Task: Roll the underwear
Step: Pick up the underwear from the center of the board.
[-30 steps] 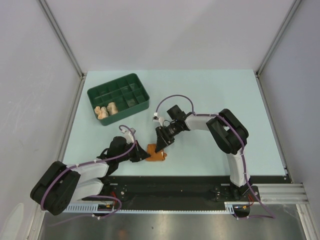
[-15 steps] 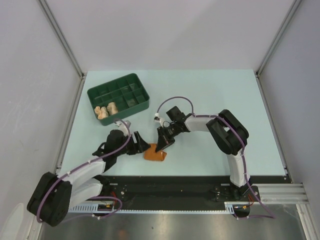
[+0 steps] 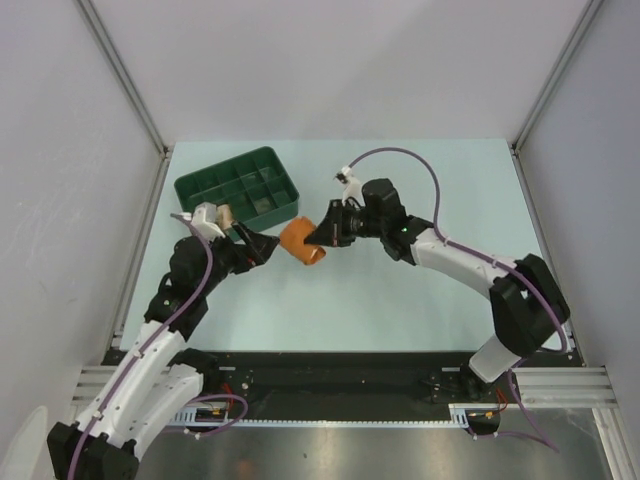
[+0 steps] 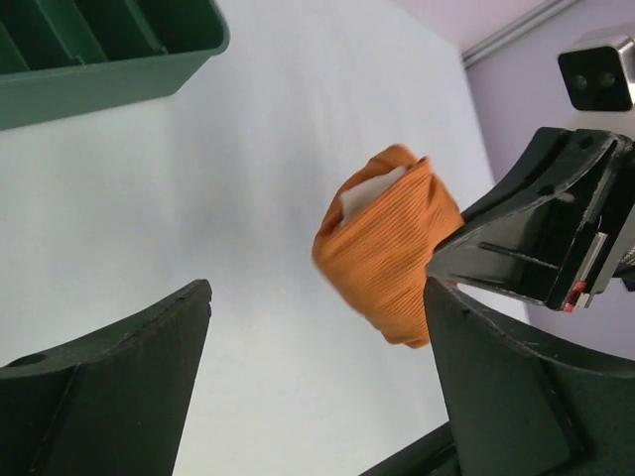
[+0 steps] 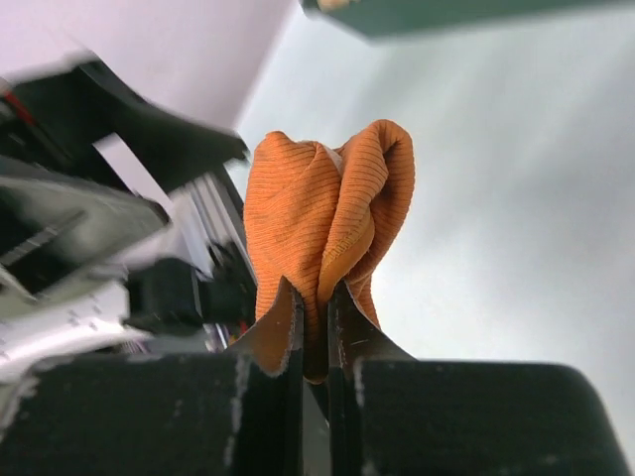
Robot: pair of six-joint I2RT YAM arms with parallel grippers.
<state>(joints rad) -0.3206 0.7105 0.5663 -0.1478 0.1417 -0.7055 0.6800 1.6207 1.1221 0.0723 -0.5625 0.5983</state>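
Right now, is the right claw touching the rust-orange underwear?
Touching. The right wrist view shows the right claw shut on the rust-orange underwear, pinching its cloth.

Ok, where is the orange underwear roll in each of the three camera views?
Top external: the orange roll sits at centre, just off the green tray's near right corner.
Left wrist: roll centre-right; tray top left.
Right wrist: roll centre; tray along the top edge.
Shared landmark: the green tray.
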